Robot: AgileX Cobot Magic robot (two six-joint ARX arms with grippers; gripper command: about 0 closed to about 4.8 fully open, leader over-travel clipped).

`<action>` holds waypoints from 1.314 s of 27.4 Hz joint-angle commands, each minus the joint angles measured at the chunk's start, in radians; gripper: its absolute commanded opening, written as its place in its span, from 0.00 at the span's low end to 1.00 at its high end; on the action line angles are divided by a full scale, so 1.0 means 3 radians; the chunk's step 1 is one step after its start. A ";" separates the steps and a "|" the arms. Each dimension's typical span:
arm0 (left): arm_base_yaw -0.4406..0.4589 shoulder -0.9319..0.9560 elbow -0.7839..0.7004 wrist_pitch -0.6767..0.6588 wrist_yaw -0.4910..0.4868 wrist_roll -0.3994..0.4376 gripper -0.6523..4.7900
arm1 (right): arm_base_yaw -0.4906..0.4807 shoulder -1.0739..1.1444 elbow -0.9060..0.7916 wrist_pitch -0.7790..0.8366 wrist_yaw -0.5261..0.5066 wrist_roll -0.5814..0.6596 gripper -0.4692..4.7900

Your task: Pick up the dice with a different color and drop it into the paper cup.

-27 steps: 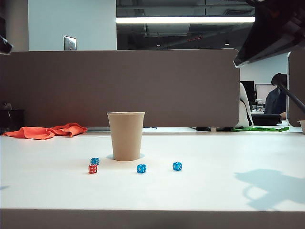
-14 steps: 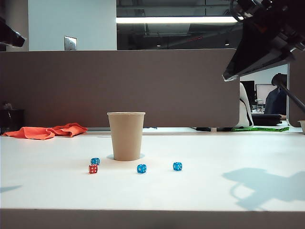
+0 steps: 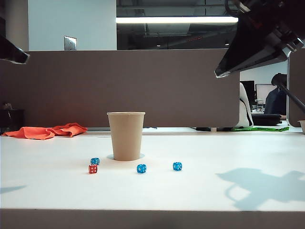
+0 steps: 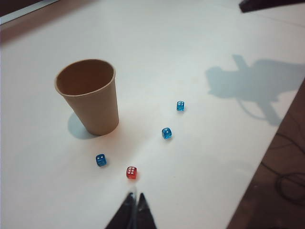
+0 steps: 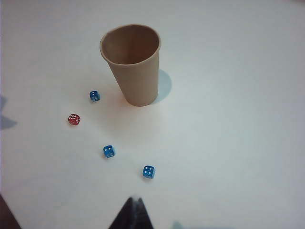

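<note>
The dice with a different color, a tiny red die, lies on the white table left of the paper cup, touching nothing. The tan cup stands upright and looks empty from above. Three blue dice lie around it. My left gripper is shut and empty, hovering high above the table well to the left of the red die. At the upper left edge of the exterior view its tip shows. My right gripper is shut and empty, high up at the upper right, far from the red die.
An orange cloth lies at the back left of the table. A brown partition closes the back. The table's edge drops to a dark floor with cables. A person sits behind at the far right.
The right gripper has come down and leftwards in the exterior view, its shadow sliding left. The left gripper has come further in from the left edge and lower. Dice and cup are unmoved.
</note>
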 commanded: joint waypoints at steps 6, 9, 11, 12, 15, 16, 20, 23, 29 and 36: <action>-0.0256 0.0554 0.0008 0.0451 0.0013 0.0244 0.22 | 0.0003 -0.0009 0.0008 0.0057 -0.0009 -0.0008 0.09; -0.0448 0.0889 0.0008 0.0497 -0.0017 0.0530 0.22 | 0.0003 -0.0009 0.0008 0.0057 -0.0009 -0.0008 0.09; -0.0460 0.1062 0.0008 0.0493 -0.0017 0.0589 0.22 | 0.0003 -0.0009 0.0008 0.0056 -0.0009 -0.0008 0.09; -0.0460 0.1136 0.0008 0.0501 -0.0017 0.0603 0.23 | 0.0003 -0.0009 0.0008 0.0055 -0.0009 -0.0008 0.09; -0.0460 0.1197 0.0008 0.0497 -0.0070 0.0809 0.24 | 0.0003 -0.0009 0.0008 0.0056 -0.0010 -0.0008 0.09; -0.0460 0.1199 0.0008 0.0498 -0.0080 0.0872 0.26 | 0.0003 -0.0009 0.0006 0.0056 -0.0009 -0.0008 0.09; -0.0460 0.1199 0.0008 0.0530 -0.0153 0.1134 0.28 | 0.0003 -0.0009 0.0008 0.0056 -0.0009 -0.0008 0.09; -0.0460 0.1199 0.0008 0.0533 -0.0254 0.1289 0.28 | 0.0003 -0.0009 0.0006 0.0055 -0.0009 -0.0008 0.09; -0.0460 0.1209 0.0008 0.0596 -0.0284 0.1310 0.28 | 0.0003 0.0005 0.0008 0.0060 -0.0008 -0.0009 0.09; -0.0460 0.1560 0.0013 0.0748 -0.0064 0.1073 0.29 | 0.0029 0.0139 0.0008 -0.0015 0.0015 -0.0009 0.09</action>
